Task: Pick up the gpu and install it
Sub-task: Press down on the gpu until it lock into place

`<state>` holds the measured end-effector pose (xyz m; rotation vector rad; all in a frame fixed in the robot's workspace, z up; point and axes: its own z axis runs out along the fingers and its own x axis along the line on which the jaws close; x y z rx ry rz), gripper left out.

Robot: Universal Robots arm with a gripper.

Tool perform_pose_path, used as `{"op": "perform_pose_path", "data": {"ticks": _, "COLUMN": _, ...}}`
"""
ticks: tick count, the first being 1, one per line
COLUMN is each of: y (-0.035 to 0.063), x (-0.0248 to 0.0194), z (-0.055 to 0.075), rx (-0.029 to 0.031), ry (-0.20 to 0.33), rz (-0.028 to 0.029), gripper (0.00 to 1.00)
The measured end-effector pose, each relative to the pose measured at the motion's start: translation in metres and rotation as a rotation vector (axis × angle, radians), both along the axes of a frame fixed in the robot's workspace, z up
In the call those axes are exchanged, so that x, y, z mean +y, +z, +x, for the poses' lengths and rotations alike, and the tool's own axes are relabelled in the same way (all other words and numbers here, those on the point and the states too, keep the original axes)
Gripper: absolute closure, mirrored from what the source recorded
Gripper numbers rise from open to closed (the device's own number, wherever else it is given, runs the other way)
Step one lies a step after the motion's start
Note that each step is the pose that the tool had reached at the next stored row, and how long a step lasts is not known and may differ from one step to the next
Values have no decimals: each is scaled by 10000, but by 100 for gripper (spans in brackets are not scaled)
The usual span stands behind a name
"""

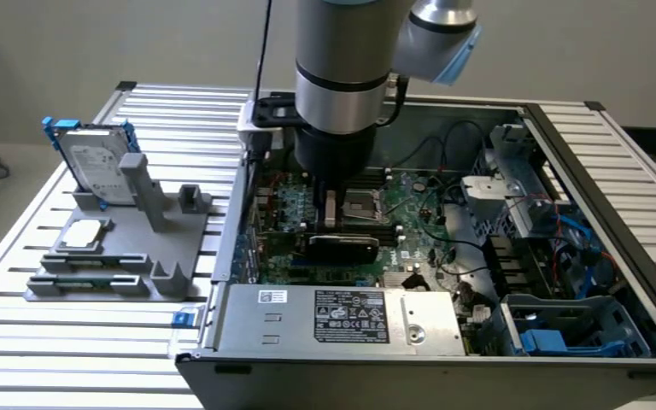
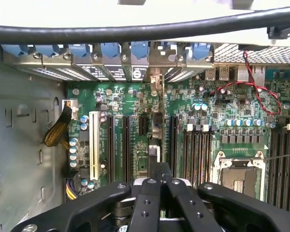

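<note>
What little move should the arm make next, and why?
Probably a gentle push straight down. The tool is shut on the graphics card, which stands on edge over the green board, in line with its long slots. Whether it is fully seated can't be told.

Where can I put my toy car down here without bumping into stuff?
The bare table slats on the near side of the grey holder have room, and so does the strip on the far side of the hard drive. Inside the computer case it is crowded: the arm reaches in over the green board.
</note>
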<state>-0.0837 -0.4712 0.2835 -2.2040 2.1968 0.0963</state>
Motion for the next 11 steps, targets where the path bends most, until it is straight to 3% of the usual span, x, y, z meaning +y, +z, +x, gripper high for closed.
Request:
{"op": "perform_pose_path", "data": {"ticks": 5, "y": -85, "x": 50, "z": -23, "rx": -13, "ry": -1, "rz": 1, "gripper": 89}}
{"op": "perform_pose_path", "data": {"ticks": 11, "y": -102, "x": 64, "z": -23, "rx": -14, "ry": -1, "rz": 2, "gripper": 89}}
